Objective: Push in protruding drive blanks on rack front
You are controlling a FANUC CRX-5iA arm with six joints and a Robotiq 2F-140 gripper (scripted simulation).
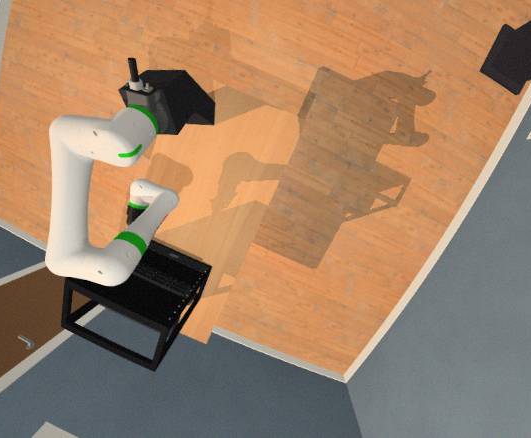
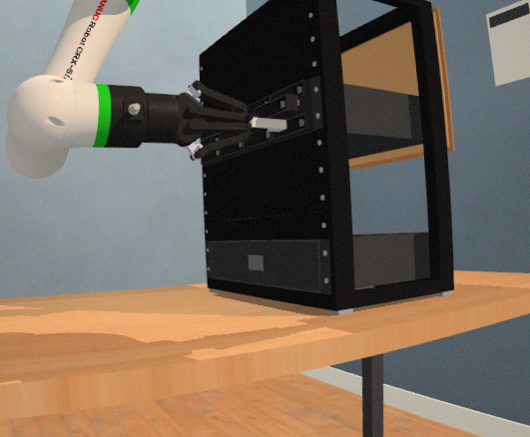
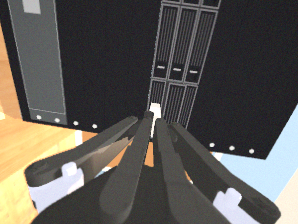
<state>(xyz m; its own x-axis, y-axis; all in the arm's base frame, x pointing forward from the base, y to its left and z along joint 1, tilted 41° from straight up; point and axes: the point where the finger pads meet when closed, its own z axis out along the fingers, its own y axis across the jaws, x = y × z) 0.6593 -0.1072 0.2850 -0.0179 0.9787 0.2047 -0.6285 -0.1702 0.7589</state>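
The black rack [image 1: 115, 300] [image 2: 263, 195] [image 3: 110, 60] stands upright on the table. A drive unit [image 2: 316, 104] [image 3: 186, 42] with three rows of blanks is set in its front. One drive blank [image 2: 288, 103] sticks out near the right end of the unit, above the fingertips in the exterior view. My gripper [image 2: 268, 124] [image 3: 154, 110] is shut, its pale tips together and pointing at the lowest row of blanks near that end. Whether the tips touch a blank cannot be told. The fingers hide some bays in the wrist view. In the top view the arm hides the fingertips.
The wooden table [image 1: 193, 320] [image 2: 123, 359] extends in front of the rack. A grey panel unit [image 2: 287, 266] [image 3: 37, 65] fills the bottom of the rack. The white arm [image 1: 68, 200] [image 2: 38, 125] reaches over the rack in the top view. A wall stands behind.
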